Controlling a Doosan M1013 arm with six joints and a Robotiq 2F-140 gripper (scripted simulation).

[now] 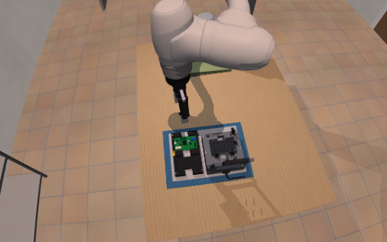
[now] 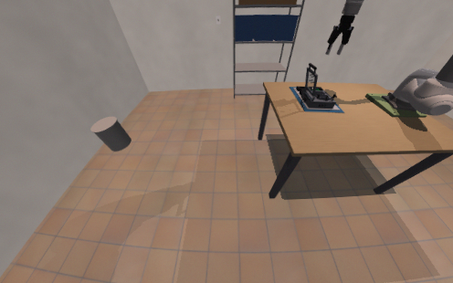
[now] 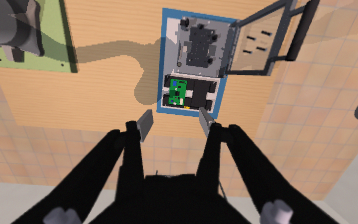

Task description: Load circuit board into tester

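Hanging half-open and empty, the tool [image 3: 175,121] sits below the circuit board [image 3: 177,92] in the wrist frame.

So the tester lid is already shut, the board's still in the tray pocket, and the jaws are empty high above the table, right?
Not quite: the tester lid stands open, upright on its hinge, as the exterior view shows. The rest holds: the circuit board lies in its tray pocket, and the gripper hangs high above the table, jaws apart and empty.
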